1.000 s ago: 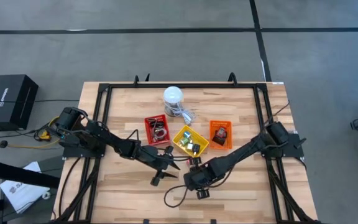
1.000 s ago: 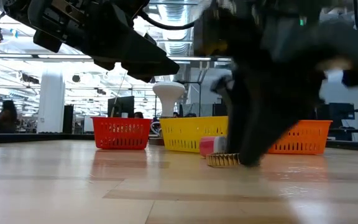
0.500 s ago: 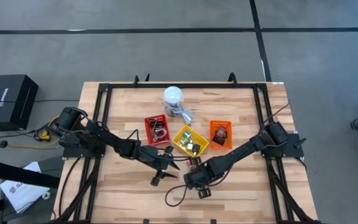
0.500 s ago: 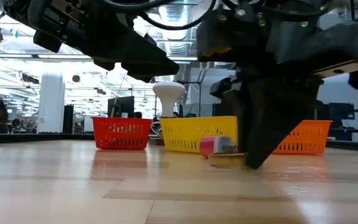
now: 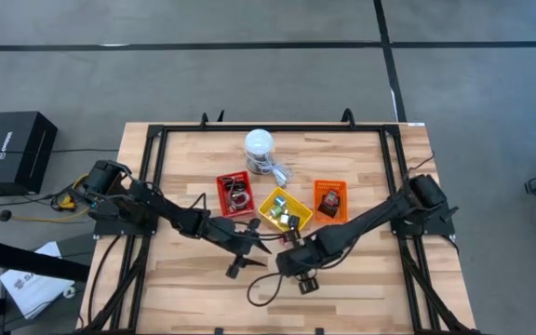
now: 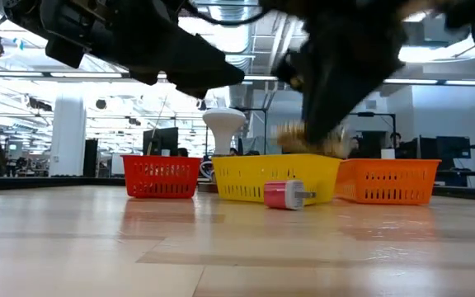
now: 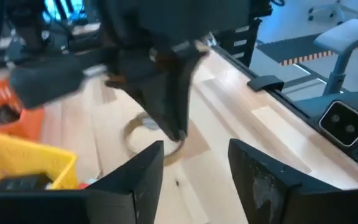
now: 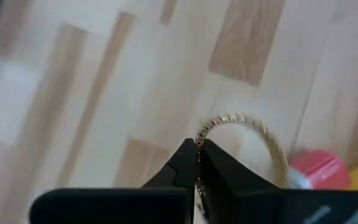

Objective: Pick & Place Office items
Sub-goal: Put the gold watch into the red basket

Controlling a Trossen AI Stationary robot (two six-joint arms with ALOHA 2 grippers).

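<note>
Brass-coloured wire ring (image 8: 247, 134) pinched at rim by our right gripper (image 8: 197, 163), lifted, frame centre. We keep pinch firm, raise it in front of yellow tray (image 6: 258, 176). Left gripper (image 7: 194, 165) waits, fingers apart, empty.

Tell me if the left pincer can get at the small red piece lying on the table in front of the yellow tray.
Probably yes. The left pincer is open beside the red piece, which lies alone on bare wood. The right pincer, shut on the wire ring, hangs close by and may crowd the approach.
</note>
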